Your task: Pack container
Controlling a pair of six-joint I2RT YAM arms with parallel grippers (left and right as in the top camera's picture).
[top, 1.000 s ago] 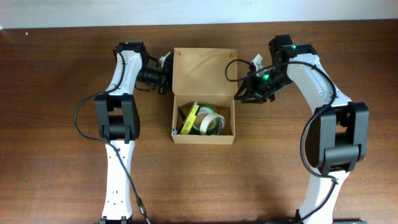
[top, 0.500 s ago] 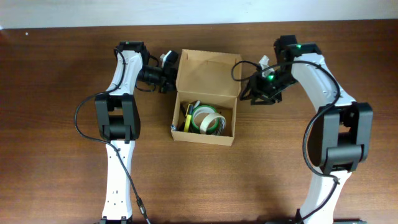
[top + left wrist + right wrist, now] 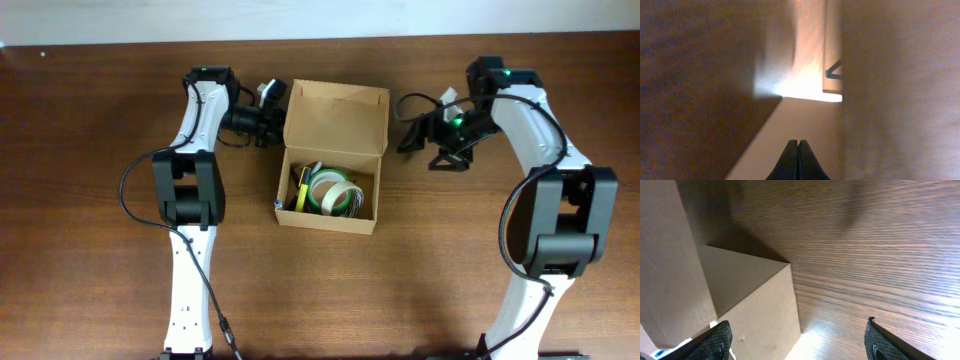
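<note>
The container (image 3: pixel 330 215) is a light-brown cardboard box in the middle of the table, its flap lid (image 3: pixel 337 118) standing open at the far side. Inside lie a pale tape roll (image 3: pixel 336 194) and a yellow pen (image 3: pixel 300 189). My left gripper (image 3: pixel 272 105) is shut with nothing between its fingers, right at the lid's left edge; the left wrist view shows its closed fingertips (image 3: pixel 799 149) over blurred cardboard (image 3: pixel 810 45). My right gripper (image 3: pixel 418 142) is open, a little to the right of the box and apart from it. The box corner (image 3: pixel 760 305) lies ahead of its spread fingers (image 3: pixel 715 341).
The brown wooden table (image 3: pixel 100 250) runs all round the box. Both arms reach in from the near side, left arm (image 3: pixel 190 190) and right arm (image 3: pixel 555 210). A pale wall strip (image 3: pixel 300 20) borders the far edge.
The right gripper has opened wide and drawn back to the right, away from the box. The box shifted slightly right and turned earlier on. The left gripper has stayed shut in place.
</note>
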